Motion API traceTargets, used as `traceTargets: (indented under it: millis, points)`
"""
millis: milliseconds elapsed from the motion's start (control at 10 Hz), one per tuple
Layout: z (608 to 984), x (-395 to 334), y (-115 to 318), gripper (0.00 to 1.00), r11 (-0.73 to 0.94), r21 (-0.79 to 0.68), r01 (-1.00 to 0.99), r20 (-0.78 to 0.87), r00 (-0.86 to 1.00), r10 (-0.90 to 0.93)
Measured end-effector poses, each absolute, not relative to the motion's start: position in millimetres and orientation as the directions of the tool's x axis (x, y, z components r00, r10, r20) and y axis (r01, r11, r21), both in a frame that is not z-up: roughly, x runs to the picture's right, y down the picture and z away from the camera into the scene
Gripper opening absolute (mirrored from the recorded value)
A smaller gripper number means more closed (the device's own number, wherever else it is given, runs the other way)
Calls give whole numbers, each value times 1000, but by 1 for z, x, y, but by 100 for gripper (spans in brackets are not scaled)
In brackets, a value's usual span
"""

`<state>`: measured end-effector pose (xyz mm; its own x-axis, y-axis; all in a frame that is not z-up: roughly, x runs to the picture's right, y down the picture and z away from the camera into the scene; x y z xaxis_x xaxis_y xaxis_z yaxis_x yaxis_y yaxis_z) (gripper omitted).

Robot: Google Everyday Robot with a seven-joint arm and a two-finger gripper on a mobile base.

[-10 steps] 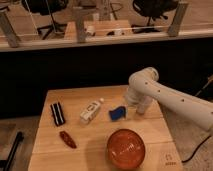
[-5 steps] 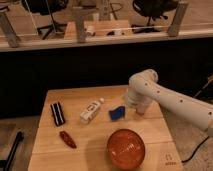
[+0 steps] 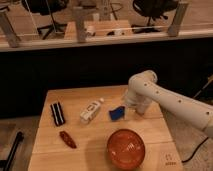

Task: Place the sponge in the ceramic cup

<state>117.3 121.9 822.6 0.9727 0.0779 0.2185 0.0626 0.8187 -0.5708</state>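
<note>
Two fingers (image 3: 130,106) hang at the end of my wrist, low over the right half of the bench (image 3: 95,152). They stand apart with nothing between them. Their tips are pale against the wood and hard to make out, so I cannot tell whether they touch the surface.

Just to their left lies the sponge (image 3: 117,113), a small bright-blue block flat on the bench. It is close beside me and free of my grip.

Just beside my wrist on the other side stands a pale upright cylinder, which I take for the ceramic cup (image 3: 144,108). My forearm covers part of it, so I cannot see its rim or its inside.

From the wrist my white arm (image 3: 175,102) rises to a rounded joint above the bench, then slopes away to the lower right edge of the view.

Further left of the sponge a white bottle (image 3: 91,111) with a label lies on its side, set at a slant. Beyond it, near the left edge, is a flat black object (image 3: 58,113) with pale stripes. Toward the front of that side rests a small dark-red piece (image 3: 67,139).

Near the front edge, below the sponge, sits a wide shiny orange bowl (image 3: 126,148), well apart from my fingers.

Behind the bench runs a dark wall topped by a pale ledge with posts (image 3: 80,25).
</note>
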Motion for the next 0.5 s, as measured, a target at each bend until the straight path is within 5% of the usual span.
traceTargets:
  millis: [500]
  points:
    - [840,111,135,80,814,-575,78,236,969,74]
